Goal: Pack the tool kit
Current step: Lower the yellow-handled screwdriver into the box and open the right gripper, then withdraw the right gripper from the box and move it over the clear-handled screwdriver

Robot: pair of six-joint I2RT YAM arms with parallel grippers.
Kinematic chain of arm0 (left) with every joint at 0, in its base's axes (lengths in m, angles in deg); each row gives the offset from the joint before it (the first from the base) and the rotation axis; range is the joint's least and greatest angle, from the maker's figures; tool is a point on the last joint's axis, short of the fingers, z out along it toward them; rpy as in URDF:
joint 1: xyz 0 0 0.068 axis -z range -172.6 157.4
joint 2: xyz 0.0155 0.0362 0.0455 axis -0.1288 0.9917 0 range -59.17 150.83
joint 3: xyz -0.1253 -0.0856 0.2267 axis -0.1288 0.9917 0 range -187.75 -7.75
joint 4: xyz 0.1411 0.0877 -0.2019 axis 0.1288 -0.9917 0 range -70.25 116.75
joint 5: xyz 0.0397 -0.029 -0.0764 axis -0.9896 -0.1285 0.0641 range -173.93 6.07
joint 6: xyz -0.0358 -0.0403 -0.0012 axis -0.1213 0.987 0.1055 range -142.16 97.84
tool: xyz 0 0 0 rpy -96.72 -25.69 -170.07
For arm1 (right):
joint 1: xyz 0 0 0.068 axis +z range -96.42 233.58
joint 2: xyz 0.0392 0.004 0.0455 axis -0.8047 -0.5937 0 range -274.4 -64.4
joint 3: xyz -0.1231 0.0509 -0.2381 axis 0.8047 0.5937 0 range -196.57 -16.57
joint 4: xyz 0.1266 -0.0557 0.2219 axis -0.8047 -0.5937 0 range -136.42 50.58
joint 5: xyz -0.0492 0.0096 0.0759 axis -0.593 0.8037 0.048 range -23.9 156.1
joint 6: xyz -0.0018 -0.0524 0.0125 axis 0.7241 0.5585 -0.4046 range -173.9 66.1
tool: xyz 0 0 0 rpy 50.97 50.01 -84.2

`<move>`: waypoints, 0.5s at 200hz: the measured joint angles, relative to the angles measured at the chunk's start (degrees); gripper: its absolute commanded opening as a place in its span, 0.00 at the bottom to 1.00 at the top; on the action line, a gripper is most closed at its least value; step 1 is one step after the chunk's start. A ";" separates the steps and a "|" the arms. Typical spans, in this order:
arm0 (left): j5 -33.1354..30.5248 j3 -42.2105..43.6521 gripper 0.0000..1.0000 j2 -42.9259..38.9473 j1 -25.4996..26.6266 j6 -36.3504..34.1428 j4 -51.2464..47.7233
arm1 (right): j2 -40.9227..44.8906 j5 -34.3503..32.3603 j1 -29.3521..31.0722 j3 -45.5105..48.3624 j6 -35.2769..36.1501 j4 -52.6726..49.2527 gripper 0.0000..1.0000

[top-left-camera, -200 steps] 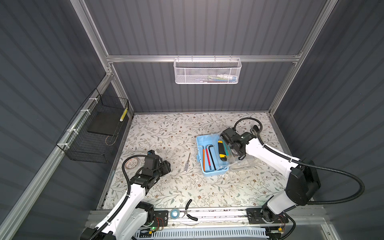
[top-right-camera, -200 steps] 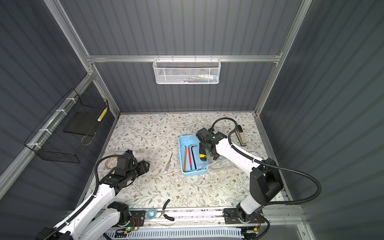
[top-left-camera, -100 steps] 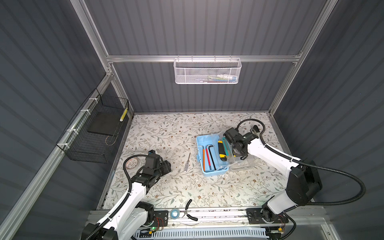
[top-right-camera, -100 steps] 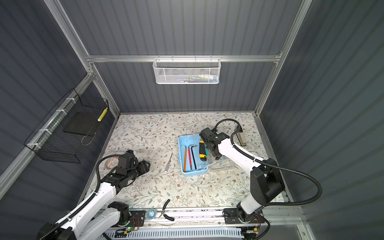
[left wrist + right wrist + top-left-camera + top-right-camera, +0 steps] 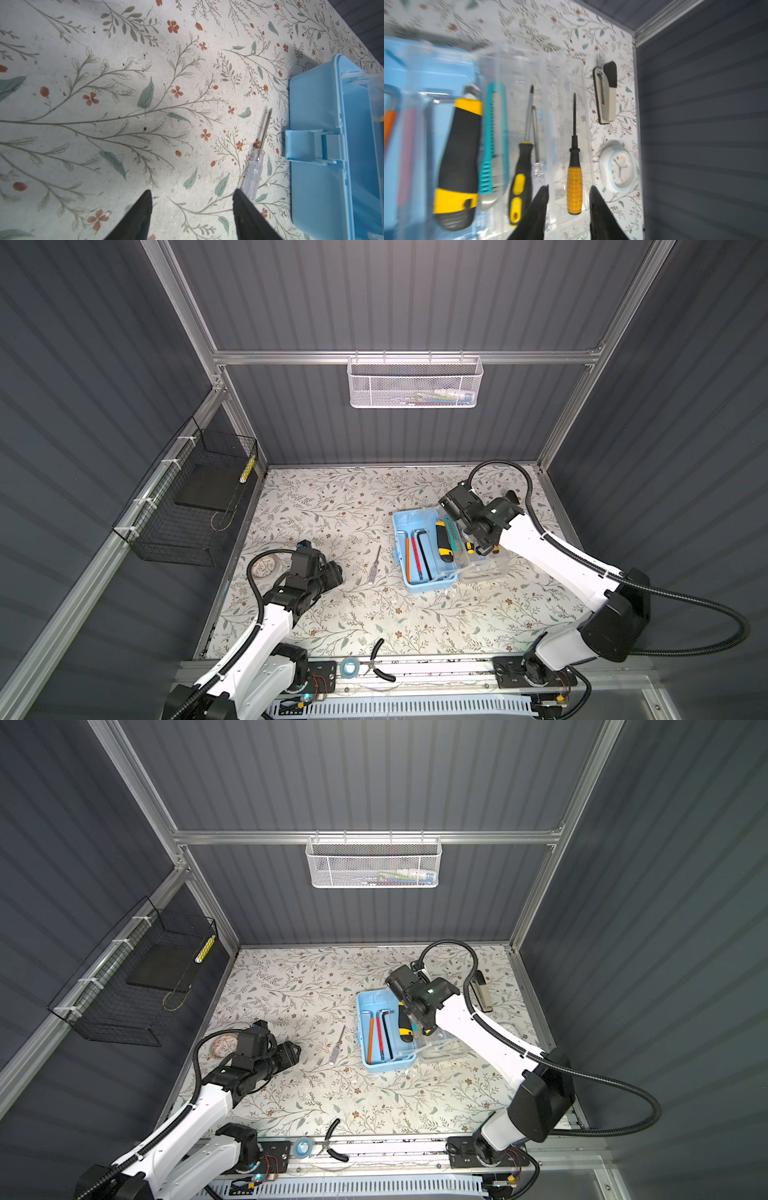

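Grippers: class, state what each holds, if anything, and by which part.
Nothing is held. The right gripper is partly open, well above the orange-handled screwdriver; the left gripper is open, empty.

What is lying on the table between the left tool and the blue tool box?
Only a clear-handled screwdriver lies there, flat on the table, apart from the blue box; both top views show it.

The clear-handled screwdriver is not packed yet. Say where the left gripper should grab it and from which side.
Best guess: grip the screwdriver by its clear handle, from straight above, left gripper jaws across its width. It lies flat on the table, the handle is its thickest part, and the blue case lies close beside the thin shaft.
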 measured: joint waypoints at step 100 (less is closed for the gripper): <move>1.25 -1.20 0.63 -2.21 0.00 -0.83 -2.45 | -5.60 23.76 17.77 -0.35 -22.67 16.96 0.25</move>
